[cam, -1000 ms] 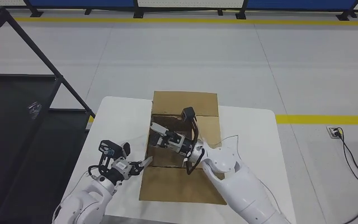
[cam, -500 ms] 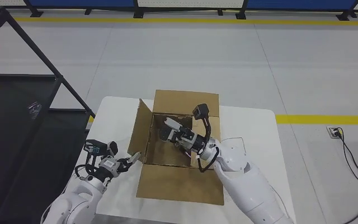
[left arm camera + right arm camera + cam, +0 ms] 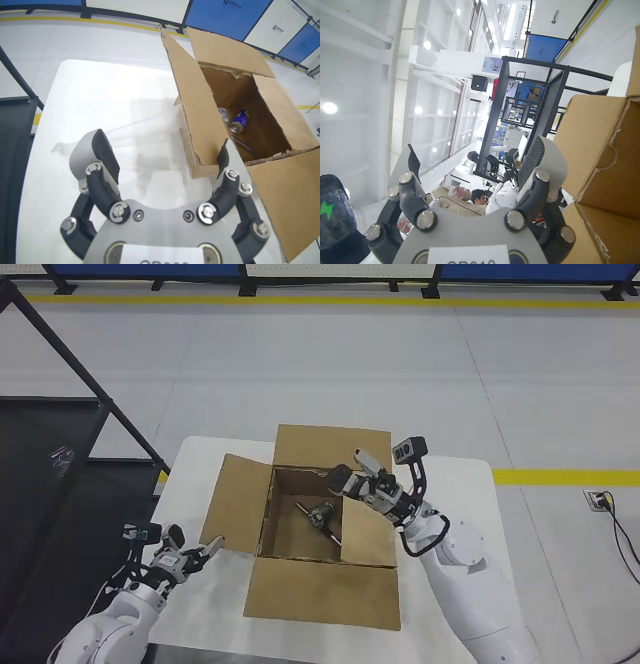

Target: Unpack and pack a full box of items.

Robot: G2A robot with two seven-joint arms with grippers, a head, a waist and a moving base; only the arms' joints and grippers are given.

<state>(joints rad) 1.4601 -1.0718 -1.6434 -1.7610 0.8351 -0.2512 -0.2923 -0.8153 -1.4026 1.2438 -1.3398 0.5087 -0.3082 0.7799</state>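
While left tool (image 3: 162, 147) and right tool (image 3: 475, 147) gape empty at the opened cardboard box (image 3: 320, 594), packing likely ends next: both drawing back from the box.

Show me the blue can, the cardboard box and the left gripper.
blue can (image 3: 240, 120), left wrist view, its painted side.
cardboard box (image 3: 320, 594), top view, its near flap.
left gripper (image 3: 163, 137), left wrist view, midway between fingertips.
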